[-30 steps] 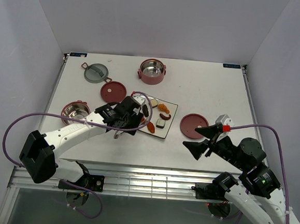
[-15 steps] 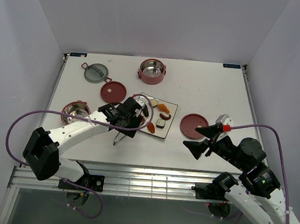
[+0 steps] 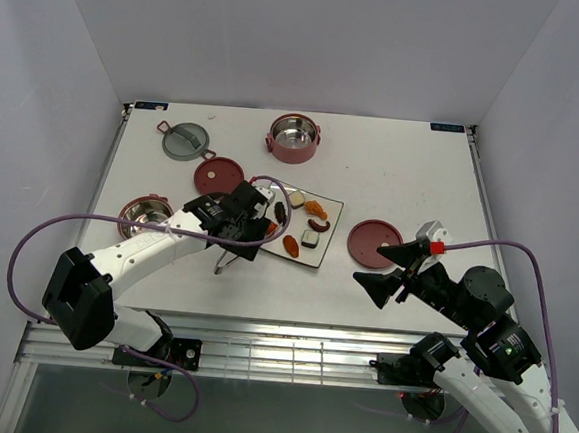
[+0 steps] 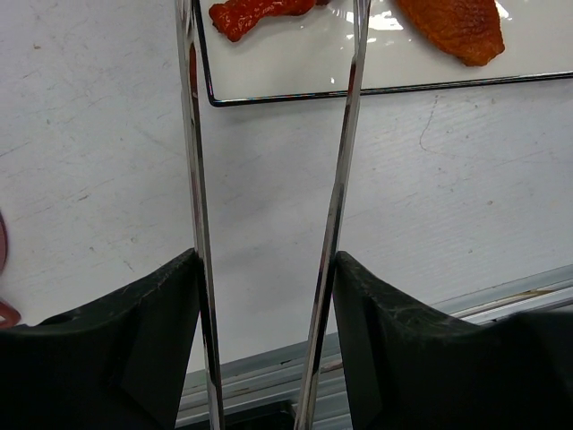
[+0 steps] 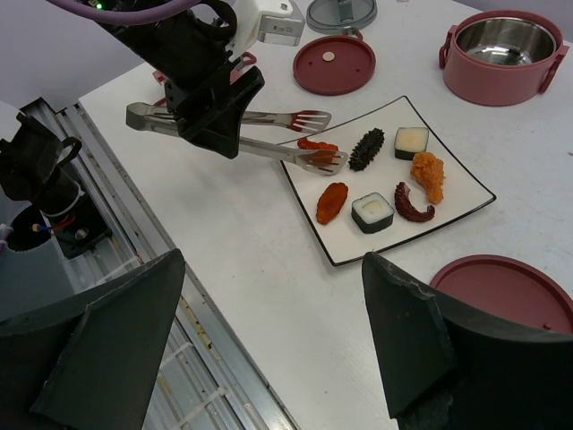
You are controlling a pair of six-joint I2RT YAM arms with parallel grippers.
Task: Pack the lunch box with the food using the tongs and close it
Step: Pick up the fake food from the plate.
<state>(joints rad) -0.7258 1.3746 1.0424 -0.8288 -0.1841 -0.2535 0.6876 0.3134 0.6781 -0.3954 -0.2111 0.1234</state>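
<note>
My left gripper point(image 3: 237, 222) is shut on the tongs point(image 5: 235, 133), its fingers point(image 4: 134, 349) pressing on the two silvery arms point(image 4: 345, 179). The tong tips reach over the near left corner of the square plate point(image 5: 452, 213), either side of a red food piece point(image 5: 318, 145). More food lies on the plate: an orange piece point(image 5: 331, 202), a sushi roll point(image 5: 372, 211), a black piece point(image 5: 365, 149). One lunch box bowl point(image 3: 294, 138) stands at the back, another point(image 3: 146, 213) at the left. My right gripper point(image 3: 391, 270) hangs open, holding nothing, at the front right.
Red disc lids lie left of the plate point(image 3: 218, 177) and right of it point(image 3: 375, 241). The grey-green top lid point(image 3: 186, 140) lies at the back left. The table's front rail point(image 5: 134, 269) runs just below my right gripper.
My left arm has shifted slightly left and back with the tongs in its grip. The right arm has not moved.
</note>
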